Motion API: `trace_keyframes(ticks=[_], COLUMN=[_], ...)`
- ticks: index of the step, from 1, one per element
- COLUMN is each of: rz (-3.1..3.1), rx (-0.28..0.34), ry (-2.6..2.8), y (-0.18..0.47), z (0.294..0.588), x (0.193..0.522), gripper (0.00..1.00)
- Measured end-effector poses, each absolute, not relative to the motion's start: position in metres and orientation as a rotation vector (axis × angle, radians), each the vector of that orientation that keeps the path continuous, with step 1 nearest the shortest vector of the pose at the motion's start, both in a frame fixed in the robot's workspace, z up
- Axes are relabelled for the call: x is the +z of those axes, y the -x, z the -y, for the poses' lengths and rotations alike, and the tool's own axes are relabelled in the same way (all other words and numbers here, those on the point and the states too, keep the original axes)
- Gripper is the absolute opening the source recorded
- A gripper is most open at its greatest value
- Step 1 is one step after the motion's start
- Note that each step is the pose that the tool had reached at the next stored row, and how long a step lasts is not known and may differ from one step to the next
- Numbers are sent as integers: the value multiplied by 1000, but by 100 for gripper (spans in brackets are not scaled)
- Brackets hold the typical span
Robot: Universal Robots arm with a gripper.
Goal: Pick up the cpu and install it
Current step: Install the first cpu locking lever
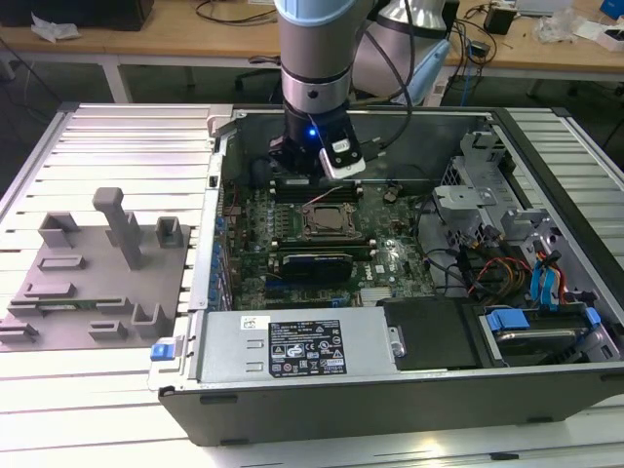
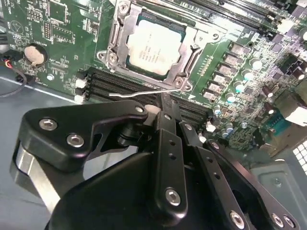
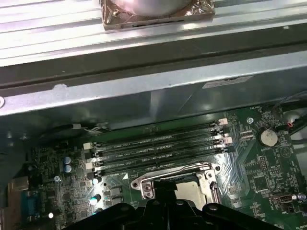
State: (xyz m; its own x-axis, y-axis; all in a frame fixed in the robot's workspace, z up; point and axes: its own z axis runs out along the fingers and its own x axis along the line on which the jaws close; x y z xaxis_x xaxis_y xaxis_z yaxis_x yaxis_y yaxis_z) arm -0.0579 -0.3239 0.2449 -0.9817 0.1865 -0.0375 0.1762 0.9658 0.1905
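The small silvery-white square cpu (image 2: pixel 154 49) sits in the metal-framed socket (image 2: pixel 189 57) in the upper middle of the second wrist view; its faint print is too small to make out. The black gripper (image 2: pixel 165 103) hangs just beside it, fingers drawn together on nothing, its linkage hiding the green motherboard (image 2: pixel 57 28) below.

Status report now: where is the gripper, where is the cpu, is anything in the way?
Gripper just above the motherboard beside the socket, holding nothing. Cpu seated in the socket, frame open. Nothing on the cpu.
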Motion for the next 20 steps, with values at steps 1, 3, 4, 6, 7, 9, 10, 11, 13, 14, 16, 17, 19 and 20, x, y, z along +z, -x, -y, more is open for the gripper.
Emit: trace_keyframes(ticks=[1, 3, 4, 6, 7, 9, 10, 11, 13, 14, 16, 17, 19, 20], rz=[-3063, -3065, -3066, -3066, -3066, -3066, -3065, -3065, -3064, -3064, -3062, -3060, -3055, -3054], rx=[281, 267, 260, 258, 257, 258, 257, 257, 257, 257, 257, 259, 261, 261], ry=[-283, -284, -284, -286, -288, -290, -292, -294, -298, -301, -315, -328, -356, -361], y=[56, 56, 55, 55, 54, 54, 53, 53, 51, 50, 47, 46, 45, 45], z=[324, 323, 322, 320, 319, 316, 315, 315, 314, 314, 314, 314, 313, 313], x=[236, 234, 233, 232, 232, 231, 231, 231, 229, 229, 227, 225, 224, 223], gripper=[11, 11, 11, 11, 11, 11, 11, 11, 11, 11, 11, 11, 11, 11])
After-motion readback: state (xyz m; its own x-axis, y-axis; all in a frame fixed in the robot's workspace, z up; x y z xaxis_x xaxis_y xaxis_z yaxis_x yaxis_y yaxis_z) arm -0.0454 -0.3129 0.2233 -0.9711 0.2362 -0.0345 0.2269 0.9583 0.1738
